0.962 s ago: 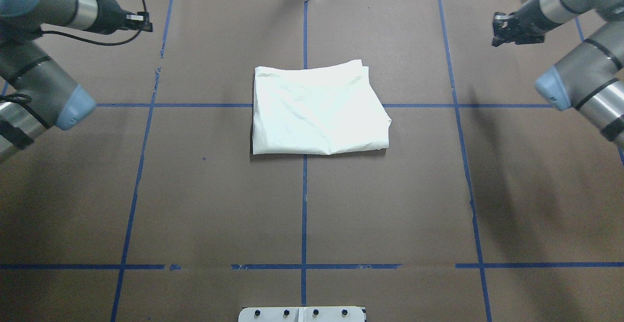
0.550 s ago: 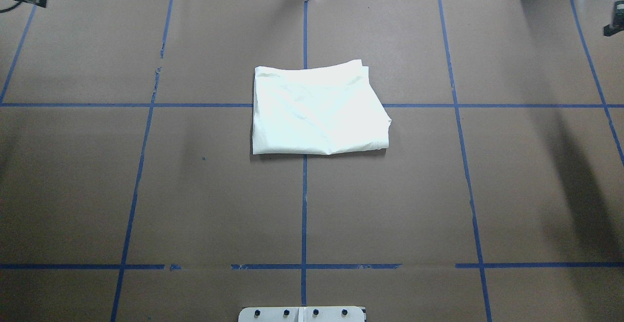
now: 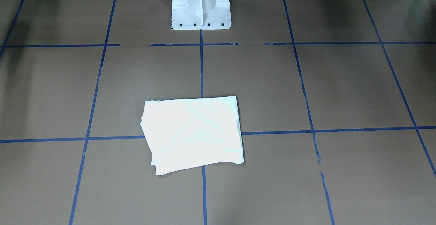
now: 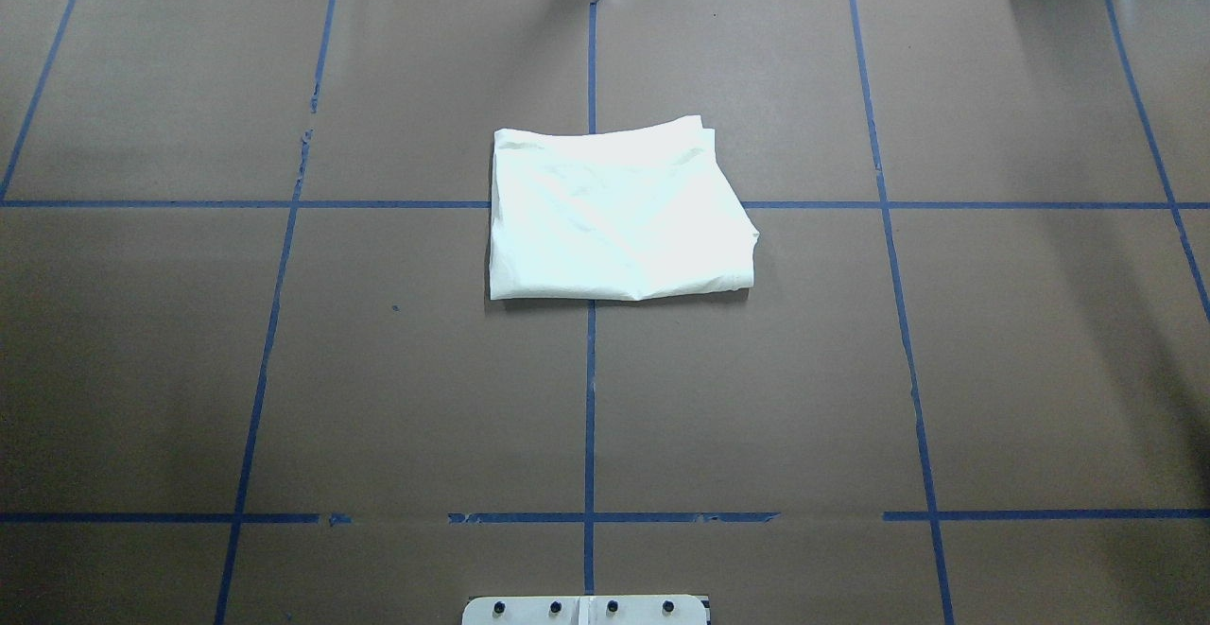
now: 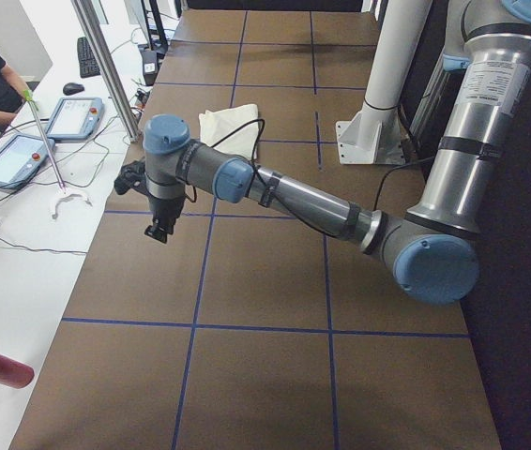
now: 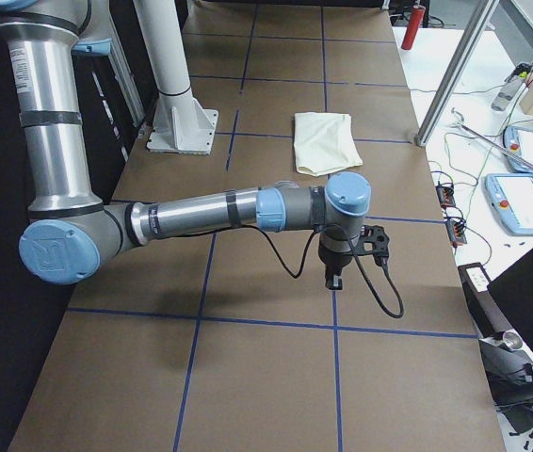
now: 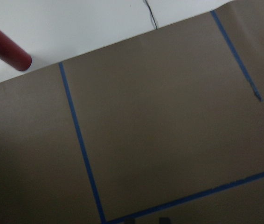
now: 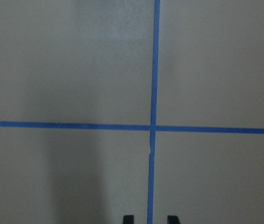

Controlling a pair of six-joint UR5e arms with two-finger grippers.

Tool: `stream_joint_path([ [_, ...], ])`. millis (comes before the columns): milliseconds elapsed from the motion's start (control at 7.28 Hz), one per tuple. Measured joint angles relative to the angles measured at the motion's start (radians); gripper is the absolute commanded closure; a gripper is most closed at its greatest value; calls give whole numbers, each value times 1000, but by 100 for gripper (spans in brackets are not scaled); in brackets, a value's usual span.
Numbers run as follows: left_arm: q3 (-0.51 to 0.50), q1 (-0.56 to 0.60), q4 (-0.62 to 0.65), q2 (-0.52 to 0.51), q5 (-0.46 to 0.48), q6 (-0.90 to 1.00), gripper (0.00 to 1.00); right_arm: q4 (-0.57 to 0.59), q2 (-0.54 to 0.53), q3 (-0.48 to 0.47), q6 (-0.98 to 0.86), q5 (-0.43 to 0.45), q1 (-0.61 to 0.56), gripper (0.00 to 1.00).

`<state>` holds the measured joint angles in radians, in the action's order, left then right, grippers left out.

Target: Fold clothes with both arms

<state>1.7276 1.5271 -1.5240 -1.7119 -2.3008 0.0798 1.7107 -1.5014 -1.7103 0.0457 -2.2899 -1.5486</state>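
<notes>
In the front-facing view, the cream-white folded cotton T-shirt (image 3: 194, 133) lies flat with its plain side up. It sits astride the centre blue tape line (image 3: 201, 68) of the brown paper-covered table (image 3: 340, 89), well out from the white pedestal base (image 3: 201, 7). No arm shows.

In the overhead view, the T-shirt (image 4: 614, 218) sits nearer the table's far edge than its near edge. Its slightly longer axis runs between the table's left and right ends, with a little more cloth right of the centre line. No arm shows here either.

In the left side view, the grey-silver left arm (image 5: 294, 197) hangs wrist-down near the table's left end. The T-shirt is well apart from it, toward the middle.

In the right side view, the matching right arm (image 6: 201, 212) hangs likewise near the right end, equally far from the cloth.

The left wrist view shows bare table and a dark-red cylinder (image 7: 3, 49) past the table's edge. The left jaws' dim tips stand apart and hold nothing.

The right wrist view shows a tape crossing. The right jaws stand apart and are empty.

The folding looks finished. Any further grasp would mean travelling inward along the shirt's long axis, and neither arm is clearly nearer.
</notes>
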Motion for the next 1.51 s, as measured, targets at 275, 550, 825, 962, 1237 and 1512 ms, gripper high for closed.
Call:
stream_joint_path([
  [275,21,20,10,92,-46,7,0,17,-33,-18,-7,0,4,0],
  [550,30,32,-6,124,-56,6,0,18,-37,-14,-11,1,20,0],
  [825,-7,34,-10,121,-59,5,0,19,-37,-6,-5,-1,33,0],
  [962,-14,36,-11,123,-59,4,0,19,-38,-2,-4,-2,35,0],
  [1237,-17,62,-13,132,-58,5,0,19,-38,3,-4,-3,36,0],
  [1512,-25,85,-28,128,-56,-5,0,20,-38,5,-4,-5,36,0],
])
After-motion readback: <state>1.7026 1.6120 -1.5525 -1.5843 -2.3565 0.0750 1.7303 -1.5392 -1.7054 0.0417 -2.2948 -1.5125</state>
